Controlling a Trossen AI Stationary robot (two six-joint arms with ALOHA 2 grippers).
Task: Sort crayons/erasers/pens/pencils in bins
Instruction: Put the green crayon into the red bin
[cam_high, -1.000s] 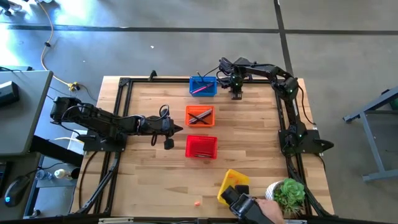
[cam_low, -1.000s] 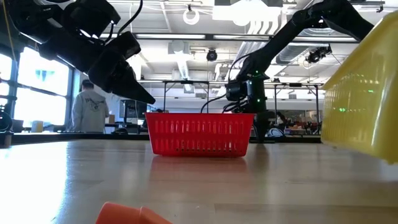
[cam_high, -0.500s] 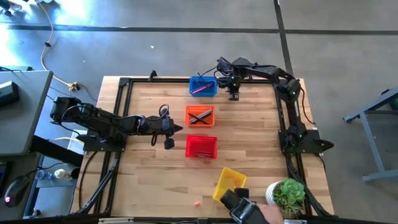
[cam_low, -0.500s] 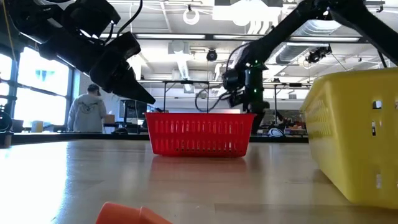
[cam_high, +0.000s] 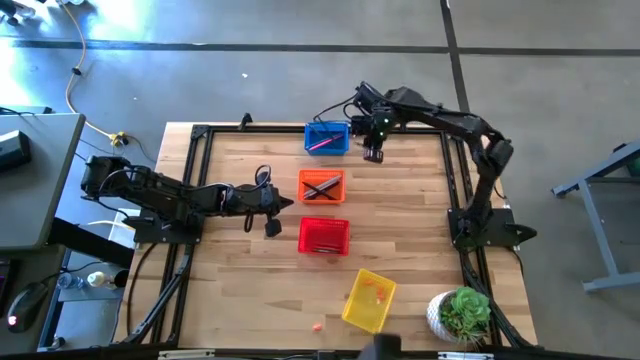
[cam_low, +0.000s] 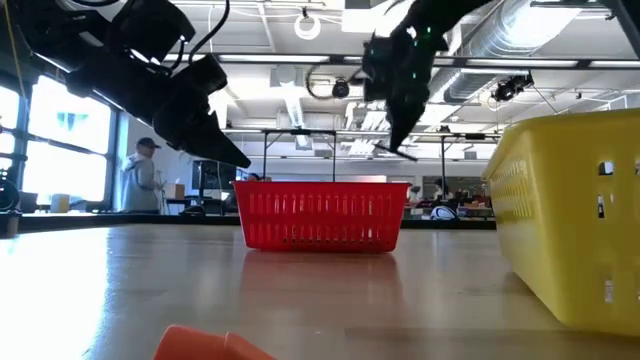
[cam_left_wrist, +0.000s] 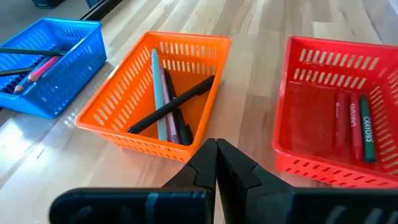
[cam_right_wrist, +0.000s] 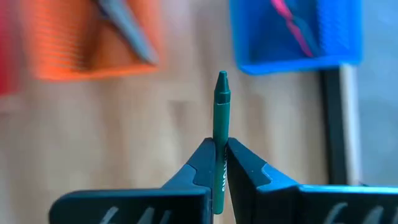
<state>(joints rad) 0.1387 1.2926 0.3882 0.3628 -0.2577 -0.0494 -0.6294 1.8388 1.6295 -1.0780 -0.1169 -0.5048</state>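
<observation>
One green crayon (cam_right_wrist: 221, 118) is pinched nearly level by the right gripper (cam_high: 373, 152), raised at the blue bin's (cam_high: 326, 138) three o'clock. Misdropped there, it would join pencils; crayons lie in the red bin (cam_high: 324, 236). The left gripper (cam_high: 270, 213) waits, pressed together.

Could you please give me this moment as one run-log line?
right gripper: shut on green crayon, raised beside blue bin | left gripper: shut, empty, beside orange bin

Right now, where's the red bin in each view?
High: red bin at table centre, third in the row, just below the orange bin.
Low: red bin mid-frame, standing on the table.
Left wrist: red bin at right, crayons inside, orange bin beside it.
Right wrist: only a red blur at the picture's edge; cannot tell.
Shared landmark: the orange bin.
</observation>
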